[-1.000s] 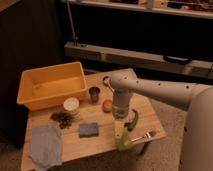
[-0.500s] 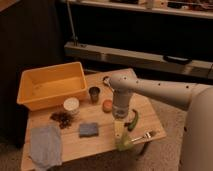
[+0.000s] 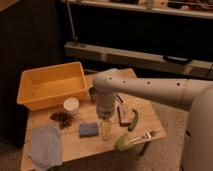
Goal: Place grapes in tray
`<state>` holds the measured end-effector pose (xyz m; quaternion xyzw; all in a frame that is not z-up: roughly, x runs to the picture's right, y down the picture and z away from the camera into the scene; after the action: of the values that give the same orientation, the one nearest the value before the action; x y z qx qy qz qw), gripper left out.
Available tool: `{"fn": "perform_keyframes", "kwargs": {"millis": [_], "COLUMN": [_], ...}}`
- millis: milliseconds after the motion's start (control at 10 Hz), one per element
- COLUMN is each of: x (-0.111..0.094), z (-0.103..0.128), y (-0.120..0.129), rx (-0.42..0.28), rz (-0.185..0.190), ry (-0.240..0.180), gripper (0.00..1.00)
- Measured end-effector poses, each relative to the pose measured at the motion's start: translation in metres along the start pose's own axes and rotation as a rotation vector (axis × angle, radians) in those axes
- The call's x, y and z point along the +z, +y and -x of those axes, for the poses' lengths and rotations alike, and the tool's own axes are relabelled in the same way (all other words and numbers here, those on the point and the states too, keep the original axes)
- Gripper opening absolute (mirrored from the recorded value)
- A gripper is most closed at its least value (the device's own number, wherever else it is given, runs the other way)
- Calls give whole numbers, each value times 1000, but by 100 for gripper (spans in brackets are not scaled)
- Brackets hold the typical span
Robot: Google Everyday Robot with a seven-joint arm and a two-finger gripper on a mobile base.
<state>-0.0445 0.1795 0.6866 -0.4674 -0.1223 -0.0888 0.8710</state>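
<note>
The gripper [image 3: 106,128] hangs low over the wooden table [image 3: 145,117], jaws apparently spread wide and holding nothing. The grapes [image 3: 62,118] lie on the table toward the picture's left of it, beyond the blue sponge [image 3: 88,130], in a lumpy bunch with no clear long axis. The tray [image 3: 31,100] stands just behind them, with the white cup [image 3: 71,105] between. Dark shelving runs behind the table

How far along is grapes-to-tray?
Done: nothing; the grapes lie on the table in front of the tray, which looks empty. In hand: nothing held; the gripper hangs open over mid-table, apart from the grapes. Left: reach the grapes, grasp, lift, release in the tray.
</note>
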Motion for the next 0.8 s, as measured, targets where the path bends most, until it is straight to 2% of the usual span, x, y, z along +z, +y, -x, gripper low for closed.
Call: {"fn": "perform_keyframes", "kwargs": {"millis": [200,300,600,800], "x": [-8,-9,-8,-1], "z": [49,55,52,51], "y": [0,0,1,-8], "rx": [-138,-157,-154,-175], "rz": [-50,-59,-60,-101], "ry": [-19,-21,-18,23], "gripper": [80,80,80,80]}}
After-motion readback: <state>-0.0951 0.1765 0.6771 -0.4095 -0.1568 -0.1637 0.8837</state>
